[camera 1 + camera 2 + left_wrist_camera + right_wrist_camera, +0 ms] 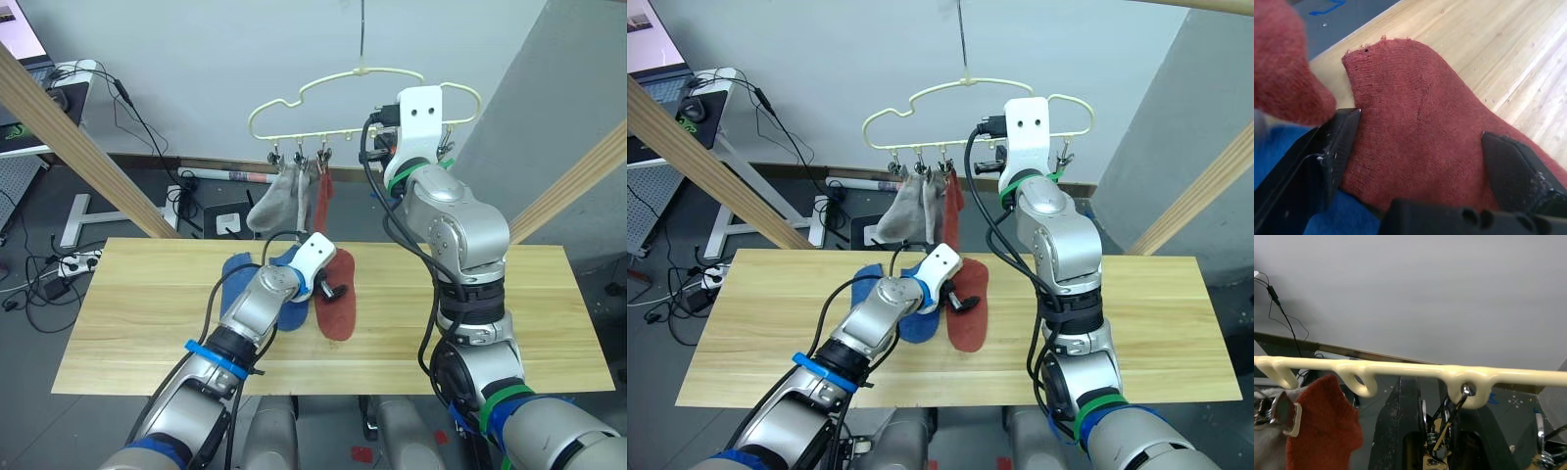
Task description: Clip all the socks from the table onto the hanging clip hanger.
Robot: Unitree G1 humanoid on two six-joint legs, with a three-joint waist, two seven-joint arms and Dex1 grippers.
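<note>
A cream clip hanger (pixel 304 132) hangs over the far edge of the table (pixel 137 323). Two grey socks (pixel 274 201) and one rust-red sock (pixel 321 196) are clipped to it. On the table lie two blue socks (pixel 235 279) side by side, with a rust-red sock (pixel 338 318) to their right. My left gripper (pixel 338 291) is low over that red sock and open, its fingers (pixel 1337 142) straddling the cuff end. My right gripper (pixel 1434 433) is raised to the hanger's bar (pixel 1400 369), shut on a metal clip (pixel 1437 431) to the right of the hung red sock (pixel 1322 426).
Slanted pale wooden beams rise at the left (pixel 78 137) and right (pixel 578 181) of the table. Behind it on the floor lie cables and a power strip (pixel 73 262). A desk with a screen (pixel 24 59) stands at far left.
</note>
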